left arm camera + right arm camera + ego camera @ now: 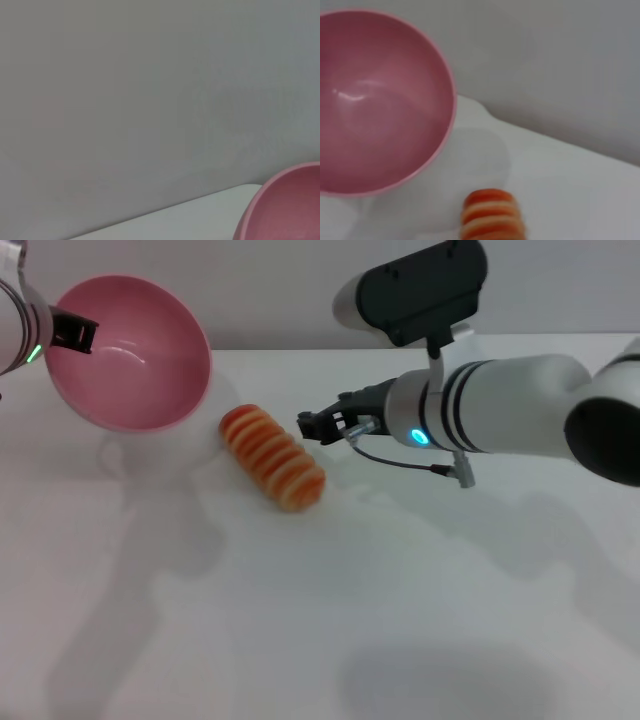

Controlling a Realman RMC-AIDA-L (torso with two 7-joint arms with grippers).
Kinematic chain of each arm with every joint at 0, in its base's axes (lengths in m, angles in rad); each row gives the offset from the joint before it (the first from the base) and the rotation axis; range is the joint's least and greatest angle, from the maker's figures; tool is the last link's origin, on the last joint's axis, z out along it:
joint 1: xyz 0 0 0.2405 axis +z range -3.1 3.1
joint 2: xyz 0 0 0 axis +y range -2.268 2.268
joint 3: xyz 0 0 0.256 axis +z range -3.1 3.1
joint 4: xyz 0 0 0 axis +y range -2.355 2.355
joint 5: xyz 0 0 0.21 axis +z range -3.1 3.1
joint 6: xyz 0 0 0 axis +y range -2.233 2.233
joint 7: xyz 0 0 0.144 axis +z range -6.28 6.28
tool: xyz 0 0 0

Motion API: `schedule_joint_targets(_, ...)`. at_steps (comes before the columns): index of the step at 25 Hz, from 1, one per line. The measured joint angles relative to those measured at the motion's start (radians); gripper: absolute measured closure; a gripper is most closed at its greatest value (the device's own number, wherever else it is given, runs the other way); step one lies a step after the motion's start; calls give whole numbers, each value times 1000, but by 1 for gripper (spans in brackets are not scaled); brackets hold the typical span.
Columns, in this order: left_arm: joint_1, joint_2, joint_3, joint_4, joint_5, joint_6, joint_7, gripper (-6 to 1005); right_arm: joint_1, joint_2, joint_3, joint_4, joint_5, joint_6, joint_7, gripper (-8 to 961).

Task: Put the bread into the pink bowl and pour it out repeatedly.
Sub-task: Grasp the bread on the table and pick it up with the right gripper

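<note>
A white desk point(330, 630) fills most of the head view, with a grey wall behind it. At the right, the large white right arm reaches in toward the centre; its gripper point(316, 426) hangs low over the desk, and whether its jaws are open or closed cannot be told from here. In the upper left, the pink bowl point(130, 350) is held off the desk and tipped on its side, its empty mouth facing the camera and the centre; the left gripper point(72, 330) has its jaws closed on the bowl's rim. Near the centre, the bread point(273, 456) lies on the desk, just below and to the right of the bowl. Its long axis runs diagonally from upper left to lower right. The right gripper's tips sit just to the right of the bread's upper half, near but not touching, so the right arm looks the better placed to pick it up.
</note>
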Motion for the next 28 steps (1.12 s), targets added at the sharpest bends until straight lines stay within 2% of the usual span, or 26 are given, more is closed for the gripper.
schedule_joint_targets(9, -2, 0, 3, 0, 1, 0, 3, 955, 80, 2, 9, 189, 190, -98, -97, 392)
schedule_joint_targets(10, -2, 0, 4, 0, 1, 0, 3, 955, 96, 3, 10, 229, 249, -111, -138, 392)
schedule_joint_targets(19, -10, 0, 10, 0, 1, -1, 4, 955, 135, 7, -1, 332, 505, -139, -318, 391)
schedule_joint_targets(28, -18, -1, 9, 0, 1, 0, 4, 955, 148, 7, -2, 395, 539, -149, -334, 391)
